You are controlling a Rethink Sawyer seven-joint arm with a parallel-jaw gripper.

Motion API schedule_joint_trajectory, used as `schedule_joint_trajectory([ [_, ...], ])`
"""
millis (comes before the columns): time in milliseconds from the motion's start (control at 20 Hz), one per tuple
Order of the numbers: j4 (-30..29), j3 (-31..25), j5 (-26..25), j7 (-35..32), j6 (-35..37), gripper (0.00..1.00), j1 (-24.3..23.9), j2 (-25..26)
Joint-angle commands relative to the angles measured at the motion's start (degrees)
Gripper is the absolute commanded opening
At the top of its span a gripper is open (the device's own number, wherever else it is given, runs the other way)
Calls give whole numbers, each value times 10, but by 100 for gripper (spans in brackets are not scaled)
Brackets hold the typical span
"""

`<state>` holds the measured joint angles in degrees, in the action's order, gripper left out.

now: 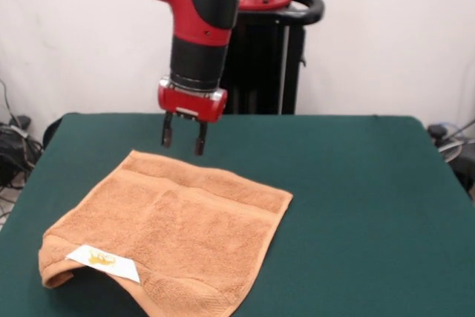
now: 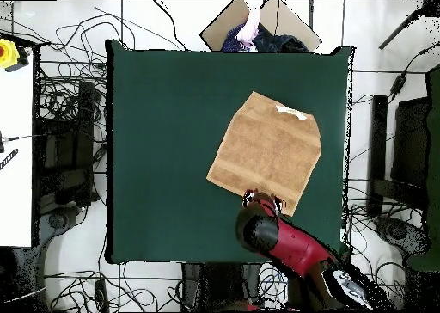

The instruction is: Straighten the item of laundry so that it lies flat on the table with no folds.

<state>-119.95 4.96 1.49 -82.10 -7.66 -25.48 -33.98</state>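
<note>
The orange-tan towel (image 1: 174, 231) lies spread on the dark green table (image 1: 356, 206), at the left of the front view. Its near-left corner is turned over, showing the white label with yellow print (image 1: 102, 261). The towel also shows in the overhead view (image 2: 268, 149), with the label (image 2: 290, 113) at its upper edge. My gripper (image 1: 183, 139) hangs open and empty just above the towel's far corner. In the overhead view the gripper (image 2: 260, 198) is at the towel's lower edge, mostly under the arm.
The robot's black pedestal (image 1: 263, 64) stands behind the table's far edge. Cables (image 2: 64, 155) and a cardboard box (image 2: 258, 21) lie on the floor around the table. A white surface (image 2: 15, 146) stands at the left in the overhead view.
</note>
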Motion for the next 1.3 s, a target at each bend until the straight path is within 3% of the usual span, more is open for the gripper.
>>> schedule_joint_trajectory([
  [50, -9, -60, 47, -179, -17, 100, 30, 18],
  [250, -11, -93, 40, -192, -45, 100, 20, 27],
  [300, -19, -177, 3, -198, -55, 100, -52, 43],
  [400, -16, -231, -12, -182, -34, 100, -99, 64],
  [650, 2, -174, 22, -160, -16, 100, -60, 79],
  [850, 12, -115, 78, -167, 24, 100, -17, 93],
  [1300, 24, -62, 89, -146, -9, 100, 25, 74],
])
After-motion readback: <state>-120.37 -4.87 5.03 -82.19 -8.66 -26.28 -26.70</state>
